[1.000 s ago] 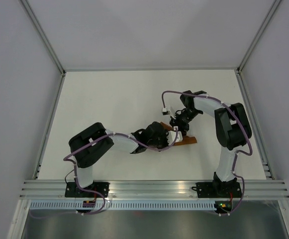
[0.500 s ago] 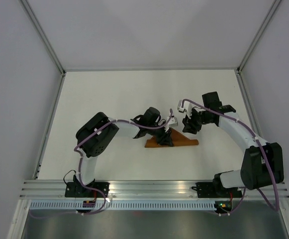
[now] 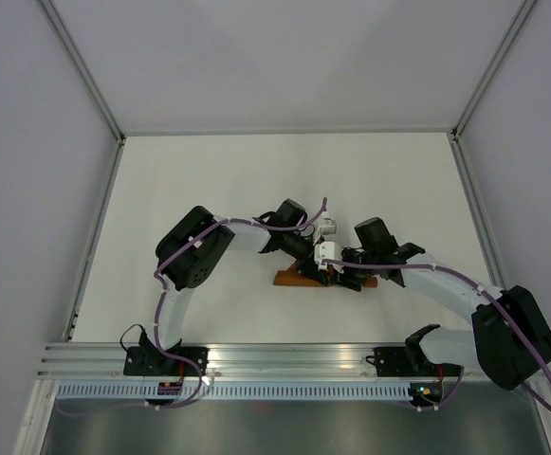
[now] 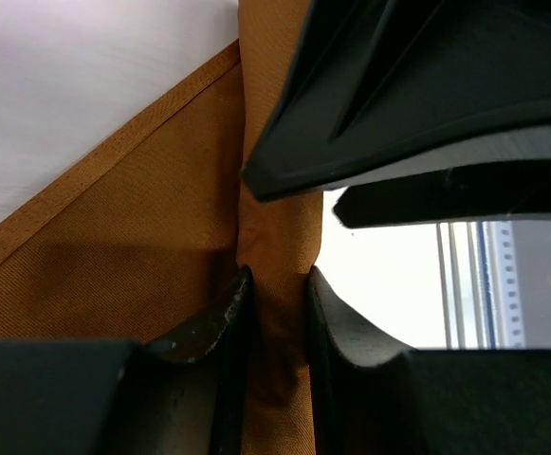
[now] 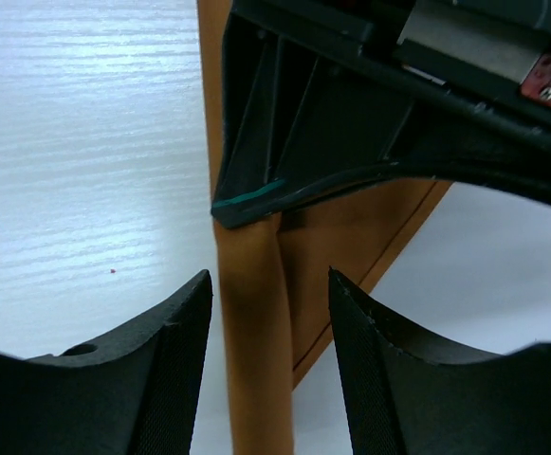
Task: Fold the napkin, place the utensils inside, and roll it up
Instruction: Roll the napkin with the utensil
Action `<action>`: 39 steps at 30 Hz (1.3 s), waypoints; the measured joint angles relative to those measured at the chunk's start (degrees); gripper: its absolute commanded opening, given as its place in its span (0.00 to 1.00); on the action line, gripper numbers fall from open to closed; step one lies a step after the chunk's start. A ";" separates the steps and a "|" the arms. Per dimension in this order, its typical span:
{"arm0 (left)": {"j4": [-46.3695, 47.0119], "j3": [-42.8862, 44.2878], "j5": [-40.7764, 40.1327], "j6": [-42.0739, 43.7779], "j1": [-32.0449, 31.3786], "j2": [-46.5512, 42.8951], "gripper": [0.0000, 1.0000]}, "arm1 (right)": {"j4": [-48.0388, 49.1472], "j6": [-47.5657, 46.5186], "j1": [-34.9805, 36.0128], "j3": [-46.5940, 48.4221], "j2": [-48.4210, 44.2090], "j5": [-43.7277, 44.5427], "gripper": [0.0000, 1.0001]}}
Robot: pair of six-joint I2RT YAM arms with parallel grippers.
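**Top view.** You see the napkin (image 3: pixel 289 278) lying on the white table (image 3: pixel 209 190) as a narrow, rust-orange rolled strip, set crosswise in front of the two arm bases. Both arms reach in over it and meet above its middle, so only its two ends show past them.

**Left wrist view.** Your left gripper (image 4: pixel 275 308) is clenched on the napkin. Its two dark fingers (image 4: pixel 213 332) press a thick fold of the roll between them, with cloth touching both inner faces. A flat, hemmed flap of the napkin spreads away to one side of the roll and lies on the table. The black body at the top of this view is the other gripper, very close by.

**Right wrist view.** Your right gripper (image 5: pixel 270 322) stands released. Its fingers (image 5: pixel 166 355) straddle the rolled part of the napkin, and their inner faces do not press it. It sits just beside the left gripper, on the same roll. The roll runs straight between the fingers, and the flat flap lies alongside it.
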 measured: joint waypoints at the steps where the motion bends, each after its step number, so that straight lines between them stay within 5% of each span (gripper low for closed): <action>1: -0.39 0.04 0.44 -0.22 -0.02 0.15 0.02 | 0.81 0.00 0.48 0.00 0.28 0.33 0.58; 14: -4.66 2.08 2.29 -1.95 -0.02 1.49 0.03 | 2.99 -0.02 6.47 -0.55 4.28 3.17 0.51; 17: -5.03 2.32 2.27 -2.29 -0.02 1.62 0.09 | 3.10 -0.04 7.32 -0.57 6.12 3.93 0.42; 21: -5.70 2.43 2.23 -2.73 -0.02 1.62 0.18 | 4.28 -0.02 7.80 -0.44 7.23 4.63 0.14; 26: -6.16 2.29 1.03 -3.28 -0.04 0.94 0.30 | 3.63 -0.02 7.80 0.17 7.72 4.92 0.03; 39: -3.41 -4.02 -13.53 -9.14 2.23 -7.58 0.38 | -5.86 -5.44 2.23 12.94 20.20 -1.40 0.00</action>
